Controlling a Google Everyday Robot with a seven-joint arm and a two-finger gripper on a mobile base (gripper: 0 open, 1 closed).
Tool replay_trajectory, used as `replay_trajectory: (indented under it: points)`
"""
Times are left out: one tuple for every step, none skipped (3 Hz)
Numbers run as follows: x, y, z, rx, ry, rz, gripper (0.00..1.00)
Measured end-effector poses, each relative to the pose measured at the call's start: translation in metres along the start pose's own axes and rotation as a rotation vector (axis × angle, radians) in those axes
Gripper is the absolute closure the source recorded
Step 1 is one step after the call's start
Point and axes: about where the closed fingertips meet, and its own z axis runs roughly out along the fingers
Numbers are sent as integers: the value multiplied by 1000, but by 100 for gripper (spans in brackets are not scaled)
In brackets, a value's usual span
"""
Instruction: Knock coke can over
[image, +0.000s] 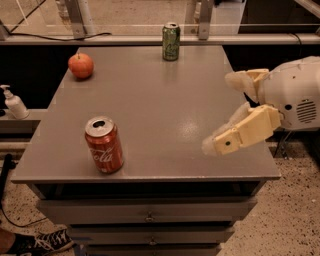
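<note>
The coke can (104, 145), red with white script and a silver top, stands upright near the front left of the grey table (150, 95). My gripper (222, 112) hangs over the table's right side, well to the right of the can and apart from it. Its two cream fingers are spread wide, one finger (242, 81) toward the back and the other toward the front, with nothing between them.
A green can (171, 41) stands at the table's back edge. An orange-red apple (81, 65) lies at the back left. A white pump bottle (14, 103) stands on a ledge left of the table. Drawers sit below the tabletop. A shoe (45, 242) shows at bottom left.
</note>
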Motion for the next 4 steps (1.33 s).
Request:
replay_trajectory:
  points:
    - [1, 5, 10, 8, -23, -18, 0]
    - [1, 10, 33, 14, -90, -44, 0]
    - [-6, 15, 57, 2, -164, -74, 0]
    - [-17, 26, 85, -11, -225, -112, 0]
